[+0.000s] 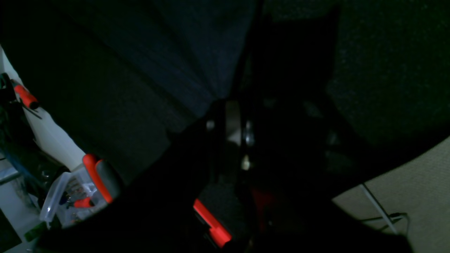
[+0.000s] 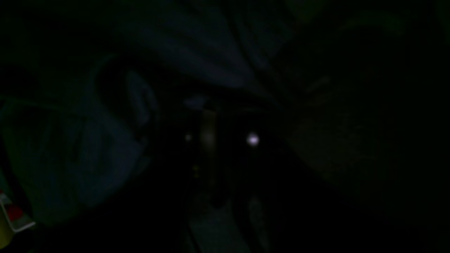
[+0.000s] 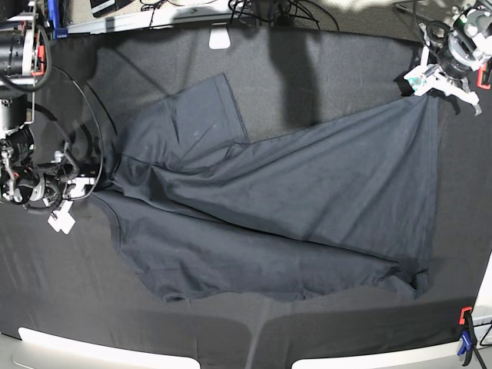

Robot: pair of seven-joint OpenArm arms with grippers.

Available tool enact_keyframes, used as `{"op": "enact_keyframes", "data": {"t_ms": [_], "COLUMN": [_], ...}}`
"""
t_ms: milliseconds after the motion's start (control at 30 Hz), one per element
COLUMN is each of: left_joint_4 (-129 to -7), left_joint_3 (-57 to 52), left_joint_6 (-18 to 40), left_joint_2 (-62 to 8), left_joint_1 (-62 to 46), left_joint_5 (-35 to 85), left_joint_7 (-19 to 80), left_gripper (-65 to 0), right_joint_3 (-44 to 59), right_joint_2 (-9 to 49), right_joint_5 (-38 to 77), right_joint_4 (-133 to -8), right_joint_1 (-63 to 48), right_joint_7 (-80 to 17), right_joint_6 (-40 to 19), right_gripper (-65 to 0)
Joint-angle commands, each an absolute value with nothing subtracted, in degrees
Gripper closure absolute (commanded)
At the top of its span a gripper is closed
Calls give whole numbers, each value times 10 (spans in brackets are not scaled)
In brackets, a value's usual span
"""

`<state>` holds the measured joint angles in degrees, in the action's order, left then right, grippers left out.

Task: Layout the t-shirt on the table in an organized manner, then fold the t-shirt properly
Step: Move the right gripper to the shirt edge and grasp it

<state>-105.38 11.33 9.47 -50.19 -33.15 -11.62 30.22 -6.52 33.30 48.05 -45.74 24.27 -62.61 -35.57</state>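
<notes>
Lying spread across the black table (image 3: 323,69), the dark grey t-shirt (image 3: 292,223) is stretching from my right fingers (image 3: 71,187) at one side to my left fingers (image 3: 430,83) at the far corner, creased, with one sleeve folded over near the middle. My left fingers are pinching the shirt's corner, the fabric fanning out from their tips in the left wrist view (image 1: 197,63). My right fingers are sitting at the shirt's edge, but that wrist view is too dark, so I cannot tell whether they are gripping it.
</notes>
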Motion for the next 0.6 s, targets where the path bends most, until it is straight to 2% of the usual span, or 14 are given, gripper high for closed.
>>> {"op": "enact_keyframes", "data": {"t_ms": [0, 267, 567], "left_joint_4": [-1062, -1062, -1062], "left_joint_3": [109, 109, 109], "left_joint_6": [88, 88, 87], "left_joint_2": [-512, -512, -512], "left_joint_1": [-333, -333, -333], "left_joint_5": [-120, -120, -119], "left_joint_7": [299, 300, 299], "left_gripper": [0, 0, 0], "right_joint_3": [-66, -26, 38], "right_joint_2": [327, 337, 395], "right_joint_5": [494, 494, 460], "right_joint_4": [-461, -461, -461], "right_joint_1": [249, 249, 208], "right_joint_7": [-624, -650, -650], "right_joint_6": [-356, -370, -376], "right_gripper": [0, 0, 0]}}
